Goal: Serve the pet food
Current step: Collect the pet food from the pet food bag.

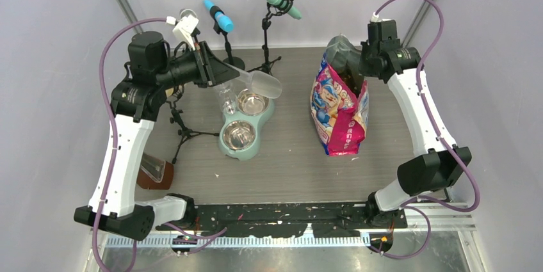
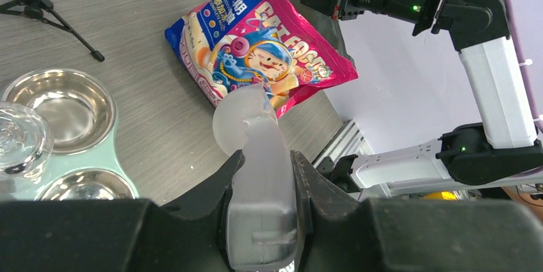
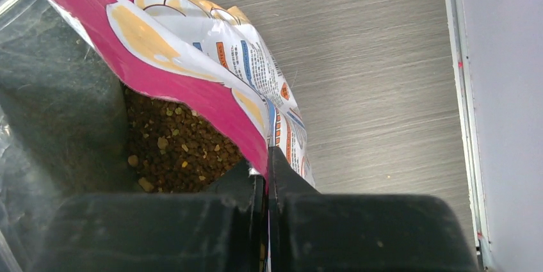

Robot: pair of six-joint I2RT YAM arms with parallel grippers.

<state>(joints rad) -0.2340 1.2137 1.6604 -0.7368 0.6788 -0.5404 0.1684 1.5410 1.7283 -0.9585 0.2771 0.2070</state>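
grey table point(image 1: 294, 163), pale walls point(image 1: 57, 16), kibble point(image 3: 186, 150)

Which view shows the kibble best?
Right wrist: the brown kibble lies in the open bag mouth, individual pellets distinct, right beside the right end effector shut on the bag's edge. Top external shows only a small dark patch in the opening. Left wrist shows just the bag's printed front, no kibble.
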